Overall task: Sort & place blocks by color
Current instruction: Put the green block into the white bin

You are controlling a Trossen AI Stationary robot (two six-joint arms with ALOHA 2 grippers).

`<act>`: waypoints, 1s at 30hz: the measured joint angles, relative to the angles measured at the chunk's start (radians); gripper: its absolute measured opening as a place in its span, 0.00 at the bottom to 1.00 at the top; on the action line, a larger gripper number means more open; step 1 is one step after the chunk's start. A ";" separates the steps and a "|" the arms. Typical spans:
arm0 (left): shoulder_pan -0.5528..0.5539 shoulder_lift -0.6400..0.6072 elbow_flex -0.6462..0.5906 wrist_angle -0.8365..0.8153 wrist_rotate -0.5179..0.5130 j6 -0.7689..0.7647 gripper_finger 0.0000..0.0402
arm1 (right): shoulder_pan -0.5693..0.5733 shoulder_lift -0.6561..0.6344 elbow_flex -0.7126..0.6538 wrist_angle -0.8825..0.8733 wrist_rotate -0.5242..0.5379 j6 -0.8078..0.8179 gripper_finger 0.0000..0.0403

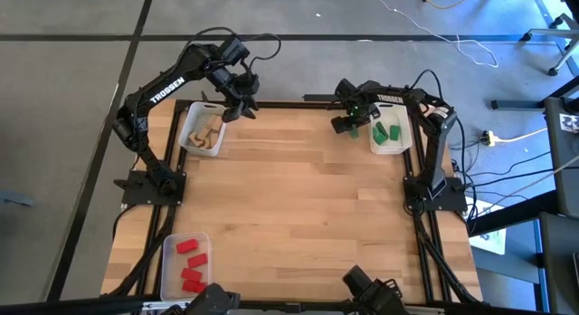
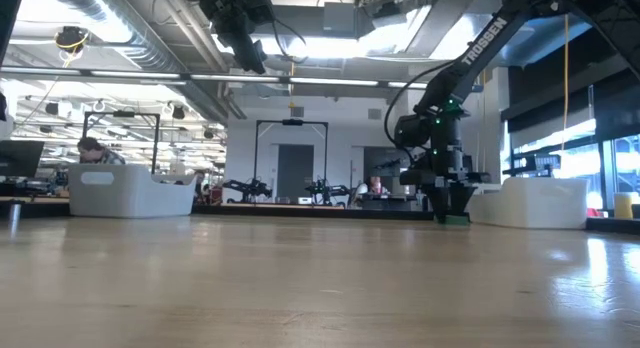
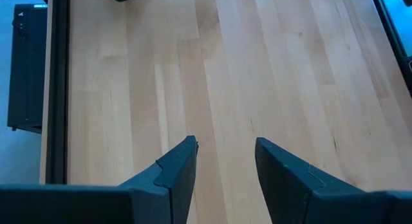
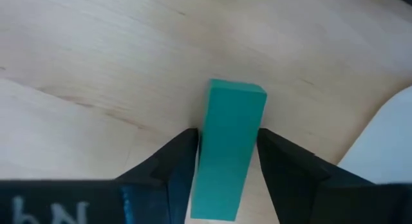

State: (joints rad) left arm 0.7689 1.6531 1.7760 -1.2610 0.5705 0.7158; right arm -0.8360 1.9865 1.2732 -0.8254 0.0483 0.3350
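Three bins sit at the table edges: one upper left, one upper right, one lower left, each holding blocks.

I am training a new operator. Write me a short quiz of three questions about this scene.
1. True or false: the right hand grips a red block.
2. Which bin sits at the table's near-left corner: A) red blocks, B) green blocks, C) wooden blocks?
3. What does the left hand hold?

Key:
1. False; it grips a green block.
2. A, the bin of red blocks.
3. Nothing; it is open above the table.
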 joint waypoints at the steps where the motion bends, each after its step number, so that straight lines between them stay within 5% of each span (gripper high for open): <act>1: 0.000 0.000 0.000 0.000 0.000 0.000 0.37 | 0.000 0.000 0.000 0.000 0.000 -0.004 0.42; 15: 0.000 0.000 0.000 0.000 0.000 0.000 0.37 | 0.000 0.003 -0.002 -0.001 -0.018 -0.004 0.26; 30: 0.000 0.000 0.000 -0.004 -0.001 0.019 0.37 | 0.001 -0.009 0.090 -0.111 -0.019 -0.026 0.26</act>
State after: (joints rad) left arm 0.7692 1.6531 1.7760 -1.2650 0.5697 0.7348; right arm -0.8349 1.9778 1.3634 -0.9365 0.0296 0.3093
